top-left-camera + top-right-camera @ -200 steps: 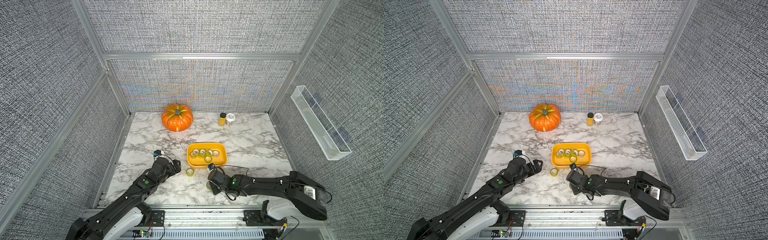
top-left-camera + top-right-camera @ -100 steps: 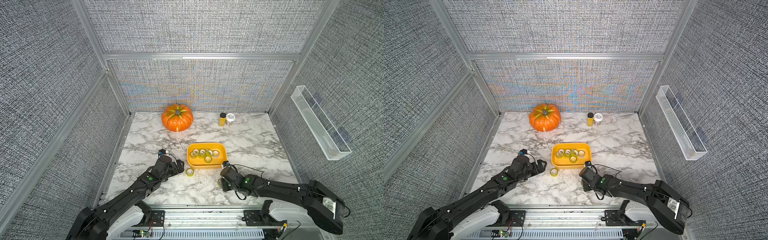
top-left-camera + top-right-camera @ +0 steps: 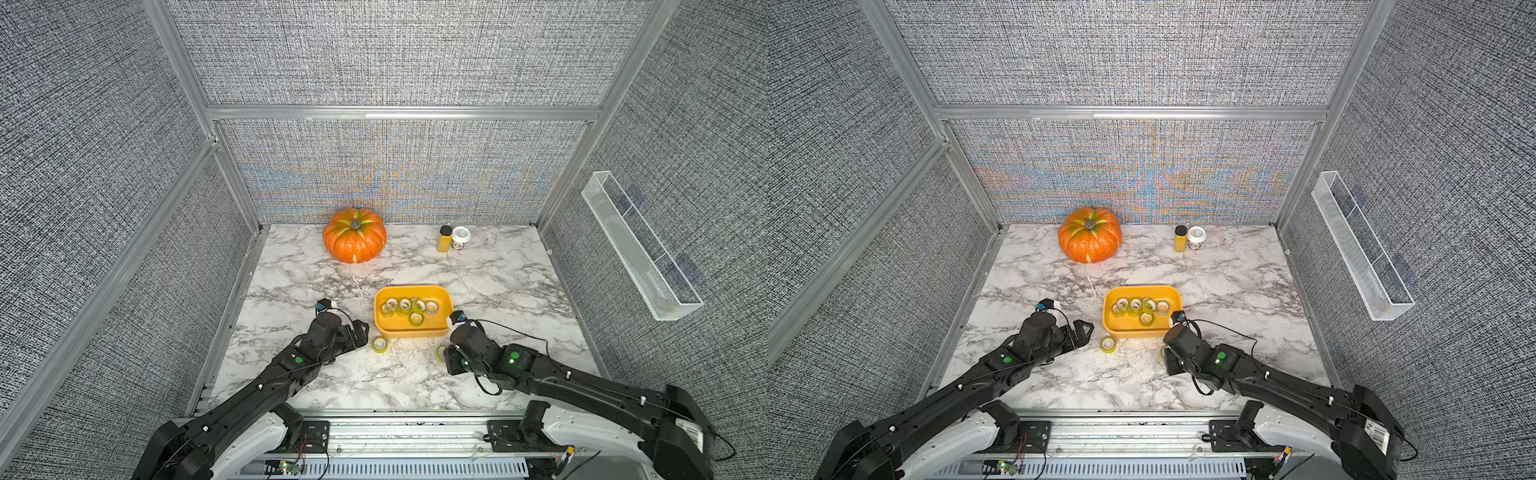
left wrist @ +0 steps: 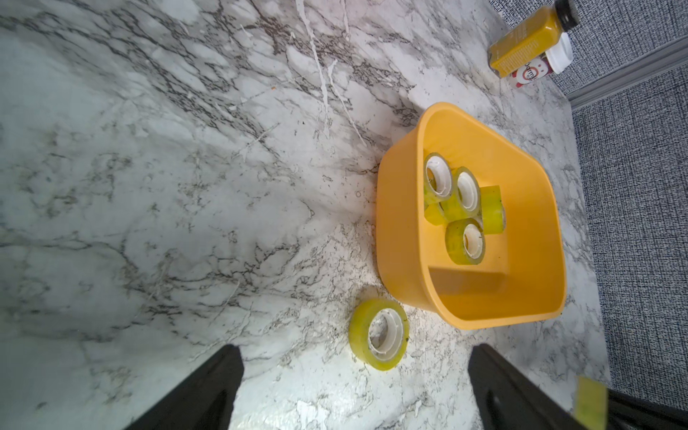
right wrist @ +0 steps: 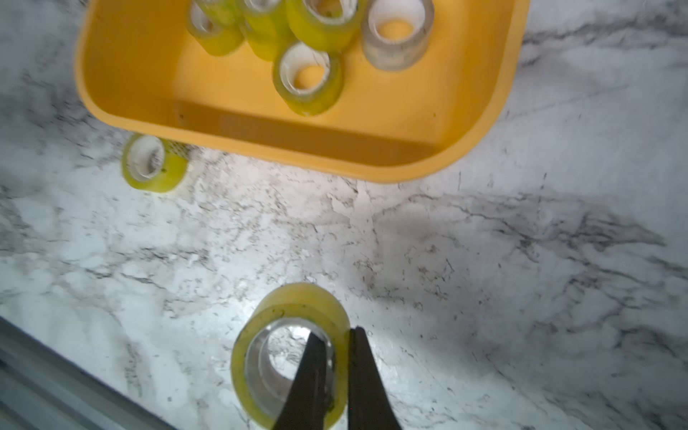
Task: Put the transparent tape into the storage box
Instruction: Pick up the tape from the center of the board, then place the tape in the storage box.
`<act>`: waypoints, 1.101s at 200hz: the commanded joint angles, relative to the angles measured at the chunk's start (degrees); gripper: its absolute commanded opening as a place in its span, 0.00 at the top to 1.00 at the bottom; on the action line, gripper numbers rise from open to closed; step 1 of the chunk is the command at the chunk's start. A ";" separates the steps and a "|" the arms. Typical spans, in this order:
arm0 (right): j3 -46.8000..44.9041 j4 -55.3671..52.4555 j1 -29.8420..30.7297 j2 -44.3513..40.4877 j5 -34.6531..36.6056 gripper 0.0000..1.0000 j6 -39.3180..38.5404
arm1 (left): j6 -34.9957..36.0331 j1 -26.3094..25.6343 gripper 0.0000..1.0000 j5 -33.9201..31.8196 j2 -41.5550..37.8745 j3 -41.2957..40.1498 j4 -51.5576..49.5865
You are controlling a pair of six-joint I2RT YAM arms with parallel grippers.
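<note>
The right gripper (image 5: 334, 334) jaws pinch the tape roll (image 5: 294, 302) wall through its core; light, rigid, slick. The left gripper (image 3: 362, 334) jaws stand open.

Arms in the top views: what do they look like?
The left arm and right arm are black, jointed, on white bases. Each has a green dot near the wrist, a blue-fronted camera and thin black cables. The right shoulder bears a barcode label. The left hand and right hand have dark tapered fingers.
</note>
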 commanded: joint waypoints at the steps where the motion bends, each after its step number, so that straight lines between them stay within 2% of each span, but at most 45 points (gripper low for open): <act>1: 3.68 -1.35 -1.51 -0.15 2.04 0.93 -4.03 | 0.07 -0.01 0.00 0.32 0.83 -0.20 2.03; 20: 7.66 0.11 -4.83 3.48 1.51 0.93 -7.39 | -0.10 0.03 0.00 1.68 2.52 -0.15 3.76; 46: 14.56 1.69 -8.19 14.07 -2.27 0.93 -9.96 | -0.84 -0.12 0.00 3.28 4.79 0.07 5.94; 84: 21.58 6.16 -10.36 28.52 -2.44 0.94 -11.86 | -0.85 -0.59 0.00 2.75 4.94 -0.41 5.46; 118: 27.14 5.44 -10.43 37.06 -4.50 0.93 -12.22 | -0.96 -0.57 0.00 1.67 1.98 -1.56 3.05; 144: 28.48 5.34 -9.96 38.72 -6.47 0.79 -12.73 | -1.25 -0.58 0.00 0.35 -0.59 -2.72 2.30; 157: 28.85 4.83 -9.70 38.79 -6.90 0.59 -13.08 | -1.16 -0.58 0.00 0.13 -0.94 -2.74 1.96; 178: 29.25 3.45 -9.17 38.15 -5.69 0.46 -12.71 | -0.80 -0.59 0.00 0.03 -0.42 -2.27 1.71; 220: 29.17 0.71 -6.73 32.33 -3.73 0.46 -9.78 | -2.54 -0.63 0.00 -3.10 0.07 -1.82 1.07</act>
